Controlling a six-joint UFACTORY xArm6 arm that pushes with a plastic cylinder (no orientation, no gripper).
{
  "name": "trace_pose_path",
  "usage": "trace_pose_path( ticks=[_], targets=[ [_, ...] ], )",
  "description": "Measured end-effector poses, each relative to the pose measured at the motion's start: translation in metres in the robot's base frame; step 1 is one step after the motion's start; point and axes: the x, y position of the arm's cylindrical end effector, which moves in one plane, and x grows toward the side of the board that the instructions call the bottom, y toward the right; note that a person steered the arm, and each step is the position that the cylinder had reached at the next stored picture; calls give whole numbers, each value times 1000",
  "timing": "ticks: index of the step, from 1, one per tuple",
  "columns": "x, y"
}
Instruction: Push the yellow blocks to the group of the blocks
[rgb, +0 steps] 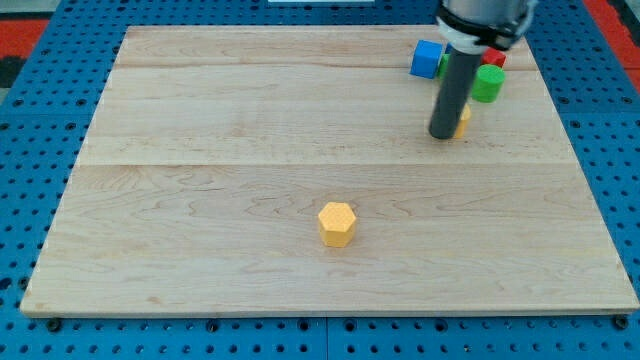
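My tip (443, 134) is resting on the wooden surface (200, 200) at the view's upper right; there is no pincer on this rod, so no opening can be reported. A small yellow block (463, 119), mostly hidden behind the rod, is sitting touching my tip on its right. Just above it the group is waiting: a blue block (427, 59), a green cylinder (488, 84) and a red block (494, 59) peeking out beside the rod. That yellow piece is looking nearly home. The yellow hexagon (337, 223) is lying well apart, down and to the left of my tip, so roughly half the work is remaining.
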Motion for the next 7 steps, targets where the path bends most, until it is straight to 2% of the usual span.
trace_pose_path(
  ticks=[1,2,3,4,5,6,7],
  targets=[
    [-30,9],
    [-19,28],
    [23,30],
    [16,46],
    [-30,41],
    [19,35],
    [133,32]
  ],
)
